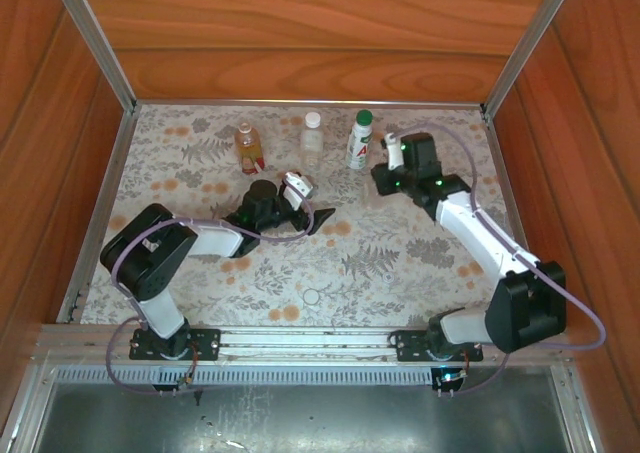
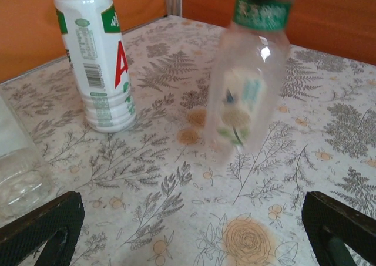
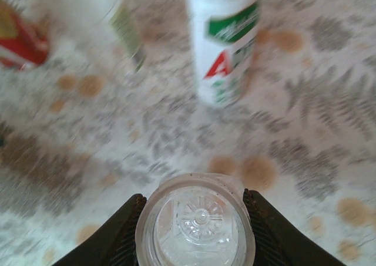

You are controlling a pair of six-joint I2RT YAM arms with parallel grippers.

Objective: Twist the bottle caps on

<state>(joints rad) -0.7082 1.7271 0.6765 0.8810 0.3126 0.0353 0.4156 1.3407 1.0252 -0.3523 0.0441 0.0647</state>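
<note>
My right gripper (image 1: 383, 181) (image 3: 195, 222) is shut on the neck of a small clear bottle (image 3: 197, 219) (image 2: 244, 90) with a green band. Its mouth is open with no cap, and I see down to its base. The bottle hangs upright and blurred, low over the cloth. My left gripper (image 1: 312, 211) (image 2: 191, 219) is open and empty, facing it from the left. At the back stand the amber bottle (image 1: 247, 146), a clear bottle (image 1: 312, 135) with a white cap (image 1: 313, 119), and the white bottle (image 1: 358, 141) (image 2: 97, 60) with a dark green cap (image 1: 364, 116).
A flowered cloth (image 1: 400, 263) covers the table, with wooden walls and metal rails around it. A small pale ring (image 1: 312, 296), perhaps a cap, lies near the front middle. There is free cloth between the arms and toward the front.
</note>
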